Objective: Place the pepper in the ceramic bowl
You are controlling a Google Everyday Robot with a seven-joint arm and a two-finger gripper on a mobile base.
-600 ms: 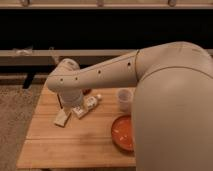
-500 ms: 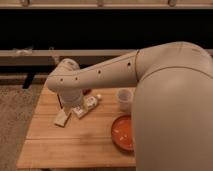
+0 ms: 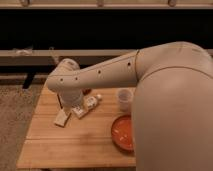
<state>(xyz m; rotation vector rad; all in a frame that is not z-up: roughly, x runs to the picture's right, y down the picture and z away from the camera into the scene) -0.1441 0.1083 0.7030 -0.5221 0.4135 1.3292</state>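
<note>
The pepper point(image 3: 87, 92) shows only as a small dark red sliver at the back of the wooden table, just right of the arm's end. The ceramic bowl point(image 3: 122, 133) is orange-red and shallow; it sits at the table's front right, partly hidden by the arm's big white body. My gripper point(image 3: 70, 103) hangs down from the wrist at the table's back left, just left of the pepper and beside the white bottle.
A white labelled bottle point(image 3: 86, 106) lies on its side near the gripper. A small pale packet point(image 3: 62, 118) lies to its front left. A translucent whitish cup point(image 3: 124, 99) stands behind the bowl. The wooden table point(image 3: 70, 145) stands on a carpeted floor.
</note>
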